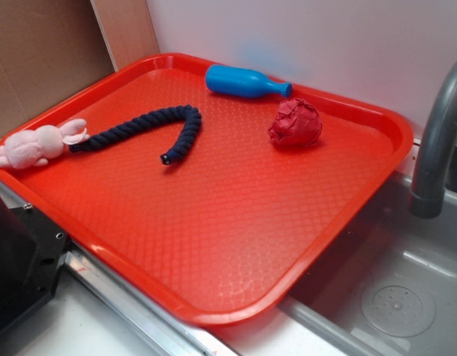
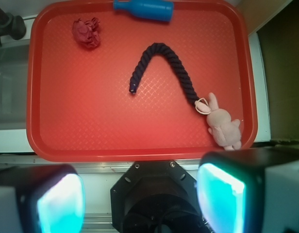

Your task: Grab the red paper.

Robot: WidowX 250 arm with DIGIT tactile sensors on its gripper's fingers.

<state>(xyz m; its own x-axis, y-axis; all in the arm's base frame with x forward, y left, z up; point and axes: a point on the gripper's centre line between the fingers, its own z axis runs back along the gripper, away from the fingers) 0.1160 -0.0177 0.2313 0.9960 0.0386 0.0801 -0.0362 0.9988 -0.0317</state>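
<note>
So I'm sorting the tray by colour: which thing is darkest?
The navy rope, curved mid-tray; darker than the red paper, blue bottle and pink bunny.

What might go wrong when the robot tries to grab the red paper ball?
1. The red paper lies close to the blue bottle toy, so the hand might bump the toy.
2. The paper is nearly the same colour as the tray, so it may be hard to pick out.
3. The crumpled ball could roll or squash when pinched.
</note>
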